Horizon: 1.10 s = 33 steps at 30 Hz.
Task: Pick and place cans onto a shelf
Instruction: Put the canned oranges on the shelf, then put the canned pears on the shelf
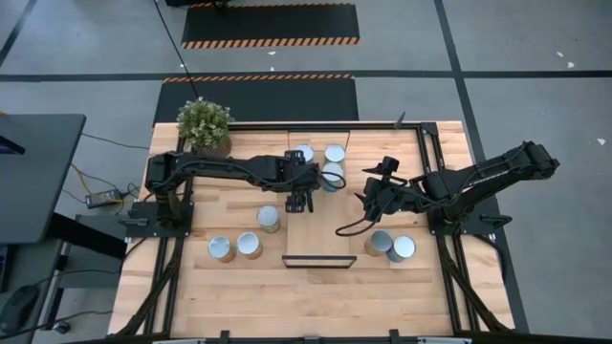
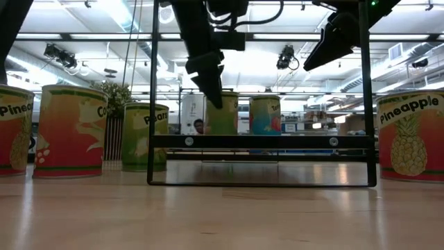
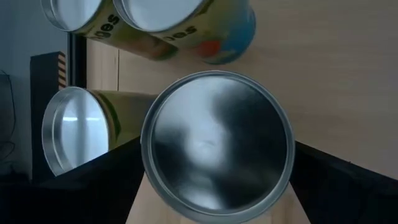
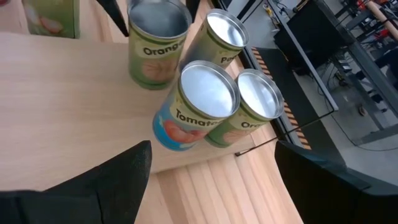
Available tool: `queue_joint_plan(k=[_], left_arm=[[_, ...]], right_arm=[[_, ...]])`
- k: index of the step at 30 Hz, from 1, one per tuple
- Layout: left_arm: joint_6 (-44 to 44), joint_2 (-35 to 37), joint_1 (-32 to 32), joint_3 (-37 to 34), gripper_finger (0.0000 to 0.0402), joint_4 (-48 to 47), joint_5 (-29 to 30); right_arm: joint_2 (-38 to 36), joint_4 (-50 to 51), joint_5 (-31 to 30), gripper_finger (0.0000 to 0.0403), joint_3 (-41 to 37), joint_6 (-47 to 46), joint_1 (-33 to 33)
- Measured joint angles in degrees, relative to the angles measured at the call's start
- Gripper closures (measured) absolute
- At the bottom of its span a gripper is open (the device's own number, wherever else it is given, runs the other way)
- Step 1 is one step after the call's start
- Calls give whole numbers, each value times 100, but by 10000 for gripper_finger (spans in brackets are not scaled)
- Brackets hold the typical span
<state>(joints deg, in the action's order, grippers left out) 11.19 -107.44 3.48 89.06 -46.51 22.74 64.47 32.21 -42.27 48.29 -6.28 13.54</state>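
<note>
The shelf [image 1: 320,229] is a long light-wood board in a thin dark frame, lying down the middle of the table. Three cans [image 1: 333,155] stand close together at its far end. Just in front of them stands an Orange can [image 4: 155,46] with a silver top [image 3: 217,146]. My left gripper [image 1: 301,199] hangs over this can, open, with one finger on either side of its upper part. My right gripper [image 1: 368,203] is raised to the right of the shelf. It is open with nothing between its fingers, and it points toward the cans. My left gripper comes at the Orange can from above, slanting down, with its fingers [image 3: 99,171] beside the rim [image 3: 149,155]. The can stands upright on the shelf. Whether the fingers touch its sides I cannot tell.
Three cans [image 1: 251,245] stand on the table left of the shelf. Two more [image 1: 392,246] stand on its right, under my right arm. A potted plant [image 1: 204,124] is at the far left corner. The near half of the shelf is bare board.
</note>
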Motion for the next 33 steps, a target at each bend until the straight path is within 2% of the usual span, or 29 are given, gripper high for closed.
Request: queue_joint_plan(k=[14, 21, 33], left_arm=[[-149, 9, 117, 0, 28, 136, -19], [-199, 42, 288, 230, 28, 15, -596], [-116, 42, 332, 566, 28, -204, -379]], right_arm=[[0, -9, 49, 54, 0, -1, 0], [0, -46, 55, 54, 0, -1, 0], [2, -44, 150, 54, 0, 8, 0]])
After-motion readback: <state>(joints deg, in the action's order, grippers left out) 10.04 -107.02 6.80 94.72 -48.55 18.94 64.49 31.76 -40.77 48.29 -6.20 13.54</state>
